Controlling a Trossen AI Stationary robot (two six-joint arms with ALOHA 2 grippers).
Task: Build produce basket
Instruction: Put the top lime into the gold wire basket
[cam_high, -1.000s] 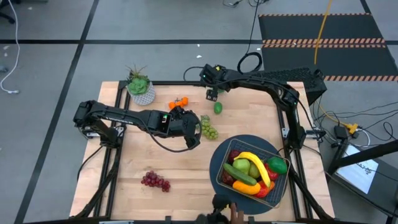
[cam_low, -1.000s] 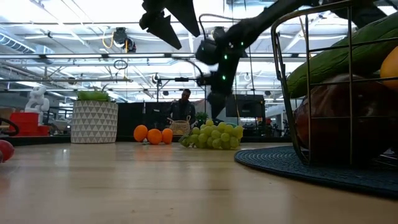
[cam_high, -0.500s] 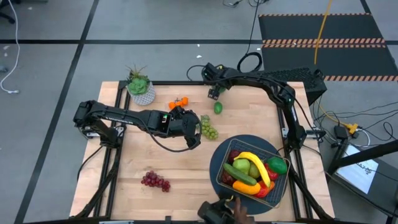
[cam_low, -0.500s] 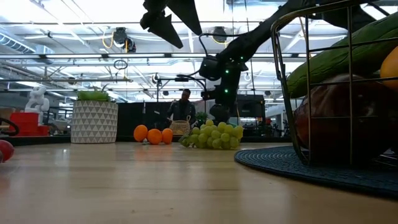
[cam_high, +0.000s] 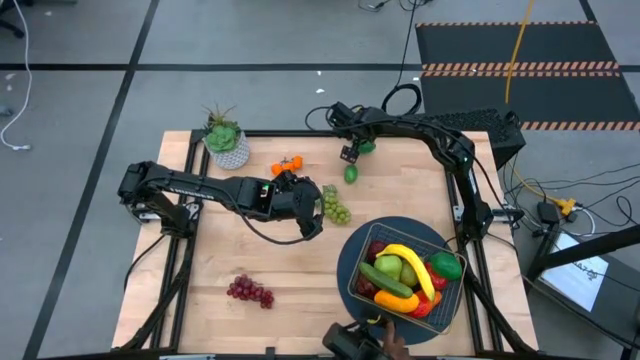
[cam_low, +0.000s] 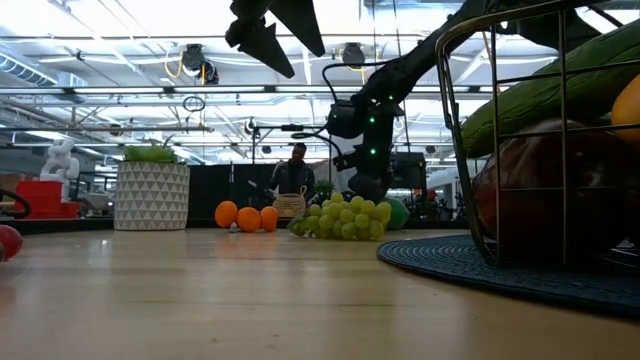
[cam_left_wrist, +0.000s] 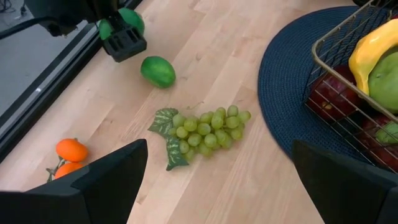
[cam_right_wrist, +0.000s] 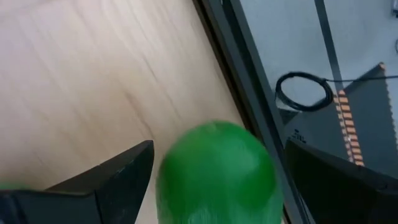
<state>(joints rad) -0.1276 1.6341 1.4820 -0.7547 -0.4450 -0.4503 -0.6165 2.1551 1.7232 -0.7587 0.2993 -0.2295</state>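
Both arms were matte black, built of slim tubular links joined by chunkier housings. The left arm (cam_high: 200, 188) carried a small green-lit patch near its wrist and a thin black cable looping beneath it. The right arm (cam_high: 440, 135) showed green indicator lights at its wrist. The fingers (cam_left_wrist: 93, 193) were broad, flat, dark wedges with plain faces.
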